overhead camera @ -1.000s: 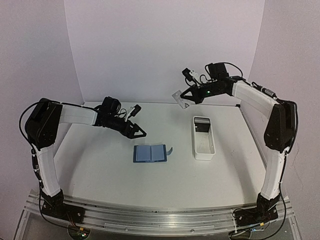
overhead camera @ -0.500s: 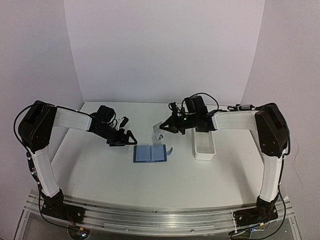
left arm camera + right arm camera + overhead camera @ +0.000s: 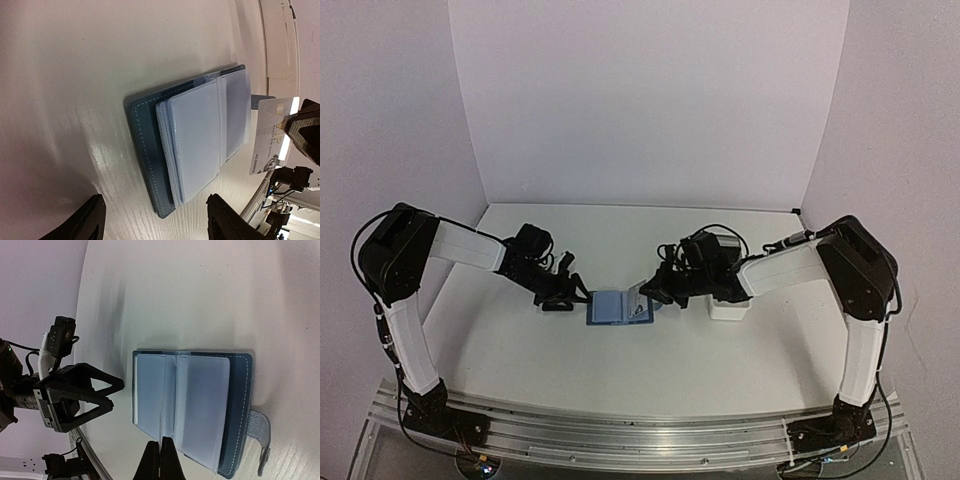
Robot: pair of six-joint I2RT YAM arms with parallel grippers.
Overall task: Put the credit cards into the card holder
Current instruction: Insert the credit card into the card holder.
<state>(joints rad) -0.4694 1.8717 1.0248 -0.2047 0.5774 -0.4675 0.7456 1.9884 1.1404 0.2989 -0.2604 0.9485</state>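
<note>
White counter (image 3: 520, 350), plain pale walls. The card holder (image 3: 618, 308) lies open and flat at centre of the overhead view, light-blue slots up, snap tab pointing right.

The right fingers (image 3: 152, 462) are clamped on a pale credit card (image 3: 270, 134), held on edge at the holder's right side. Can't tell whether the card edge touches a slot yet.

The left fingers (image 3: 92, 220) are spread wide and empty, low and just beside the holder's left edge, no clear contact.

The white tray (image 3: 728, 308) is right of centre, mostly hidden behind the right arm. No second card visible.

My read: first card insertion, approach phase.

Next move needs the card edge lined up with a slot mouth, then a shallow slide in. Left side probably has to pin the holder so it doesn't skate.

Risk: card catches the slot lip and shoves the holder.
</note>
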